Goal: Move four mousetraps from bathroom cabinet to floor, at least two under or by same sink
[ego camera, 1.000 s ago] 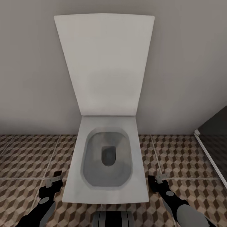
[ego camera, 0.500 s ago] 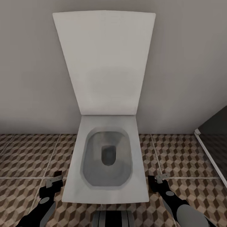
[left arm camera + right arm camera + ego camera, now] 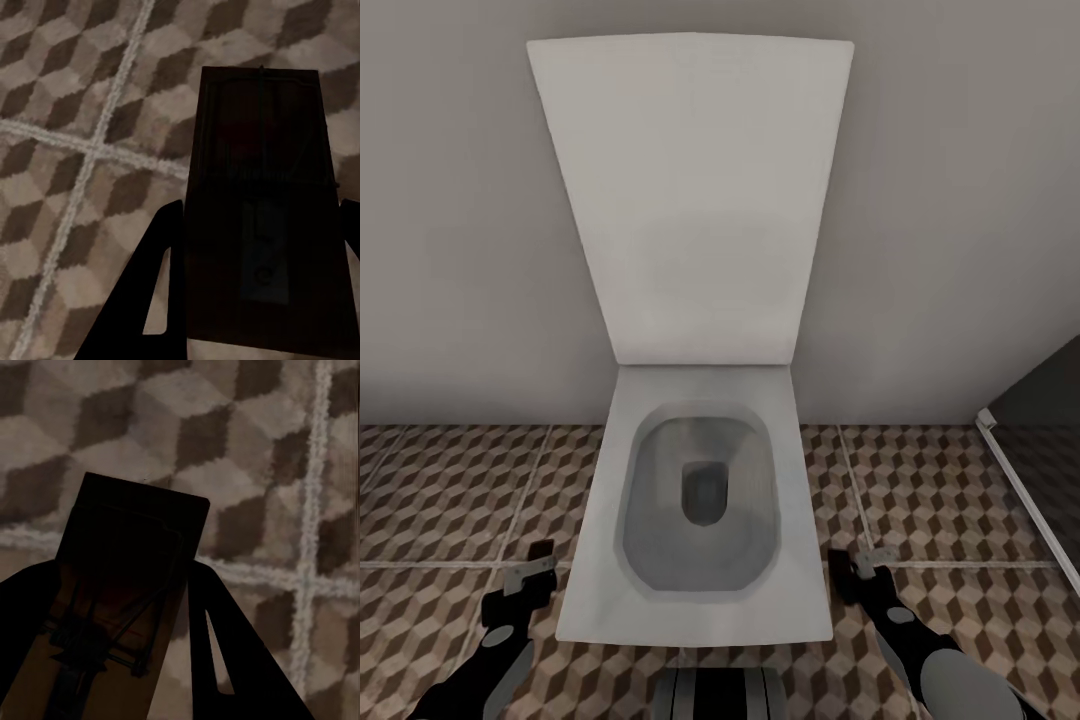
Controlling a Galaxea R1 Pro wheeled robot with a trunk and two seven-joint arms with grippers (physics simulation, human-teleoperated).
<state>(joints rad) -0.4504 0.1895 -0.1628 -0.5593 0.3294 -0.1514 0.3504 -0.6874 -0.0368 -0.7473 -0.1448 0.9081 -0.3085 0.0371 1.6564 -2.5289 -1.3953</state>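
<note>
I hold two mousetraps, one in each gripper, low over the bathroom floor [image 3: 450, 500] with its brown and beige cube tiles. In the left wrist view, a dark mousetrap [image 3: 262, 187] with a wire spring sits between the fingers [image 3: 154, 289] of my left gripper [image 3: 261, 217], which is shut on it. The right wrist view has a second mousetrap [image 3: 127, 555], and my right gripper [image 3: 112, 581] is shut on that one. From the head view, the left gripper [image 3: 525, 580] and right gripper [image 3: 860, 570] flank the toilet's front. The cabinet is out of view.
A white toilet [image 3: 700, 610] with its lid raised against the grey wall stands straight ahead between my arms. A dark shower enclosure with a pale frame [image 3: 1025, 485] runs along the right. Tiled floor lies open to either side of the toilet.
The head view shifted slightly, so the toilet looks a touch larger. Both grippers stayed about where they were at the bottom of the view and still hold their mousetraps.
</note>
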